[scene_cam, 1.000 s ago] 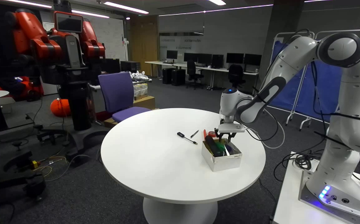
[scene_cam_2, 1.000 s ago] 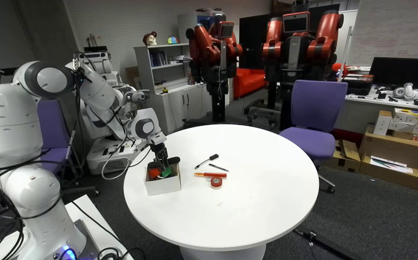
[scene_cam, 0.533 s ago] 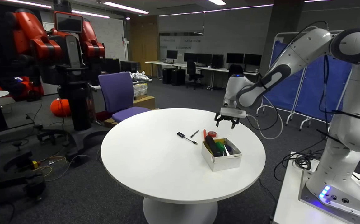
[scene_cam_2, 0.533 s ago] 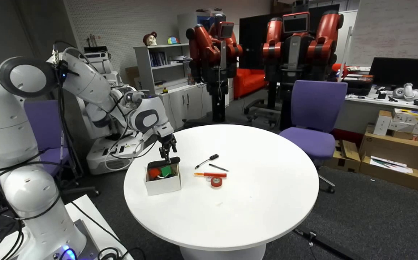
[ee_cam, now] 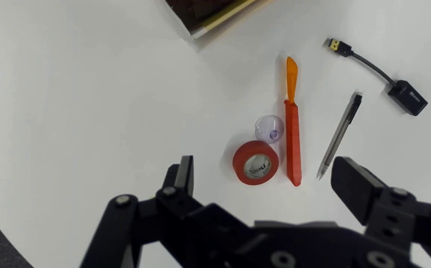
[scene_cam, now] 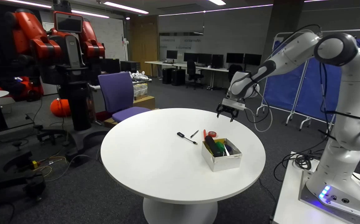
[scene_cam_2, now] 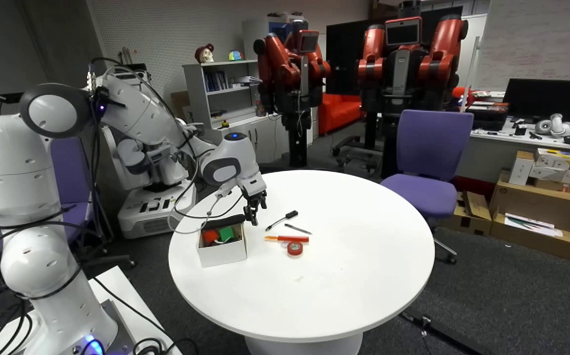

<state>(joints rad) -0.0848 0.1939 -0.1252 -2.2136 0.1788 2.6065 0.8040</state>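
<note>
My gripper (ee_cam: 265, 167) hangs above the white round table (scene_cam: 148, 155) with its jaws wide apart and nothing between them. In the wrist view, a red tape roll (ee_cam: 255, 162) lies on the tabletop below the gap, touching or nearly touching a clear purplish disc (ee_cam: 269, 129). Beside them is a red-handled knife-like tool (ee_cam: 293, 141) with an orange blade. Farther right lie a dark pen (ee_cam: 340, 136) and a black USB adapter (ee_cam: 408, 97). In both exterior views the gripper (scene_cam_2: 259, 215) is clear of the white box (scene_cam_2: 223, 254), tilted slightly.
The open box holds a black cylinder (scene_cam: 213, 146), a green piece (scene_cam_2: 226, 233), a red-orange piece (scene_cam_2: 210, 236) and other partly hidden items. A purple chair (scene_cam_2: 430, 162) stands by the table. Loose cables (scene_cam: 307, 160) lie around the arm's base.
A second ago the gripper was down at the box with its jaws narrower. It has since opened wider, risen, and moved away from the box toward the tape and tools. The box stayed put.
</note>
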